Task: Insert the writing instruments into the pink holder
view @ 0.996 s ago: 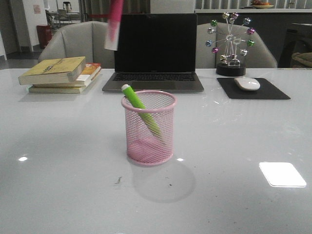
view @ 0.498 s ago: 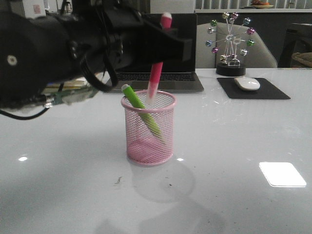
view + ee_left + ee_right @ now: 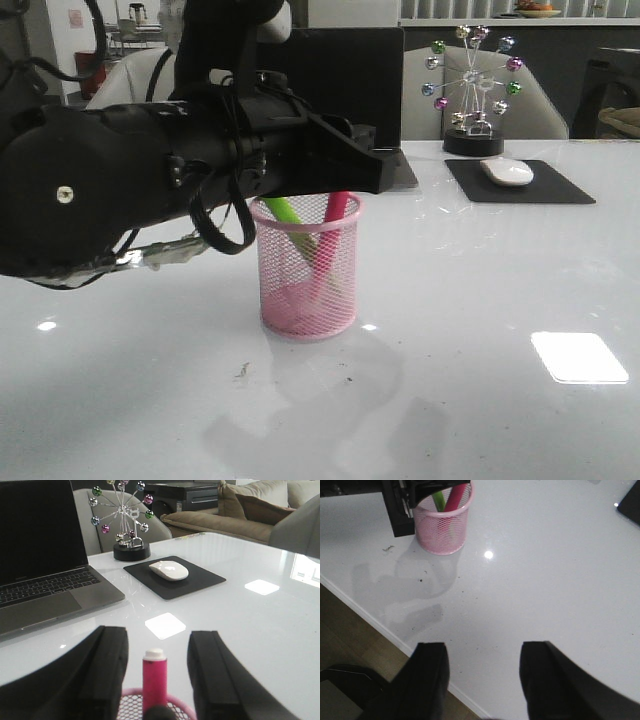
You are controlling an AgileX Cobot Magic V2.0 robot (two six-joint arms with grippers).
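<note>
The pink holder point(image 3: 307, 268) stands in the middle of the white table. The lime green marker point(image 3: 287, 213) leans in it to the left. The magenta marker point(image 3: 336, 212) leans in it to the right, whitish end up. My left gripper point(image 3: 352, 178) hovers just over the rim and is open. In the left wrist view the magenta marker point(image 3: 154, 680) stands free between the fingers point(image 3: 112, 665), with a gap on each side, above the holder's rim point(image 3: 186, 711). My right gripper point(image 3: 482, 650) is open and empty over the table's near edge, far from the holder point(image 3: 442, 527).
A laptop point(image 3: 45, 580) sits behind the holder. At the back right are a white mouse point(image 3: 507, 171) on a black pad point(image 3: 560, 188) and a ferris-wheel ornament point(image 3: 472, 90). The left arm point(image 3: 120, 190) fills the left side. The table edge point(image 3: 380, 625) runs below the right gripper.
The magenta marker has dropped from above the rim into the holder and rests against the rim. The left arm has come down lower over the holder, with the fingers apart.
</note>
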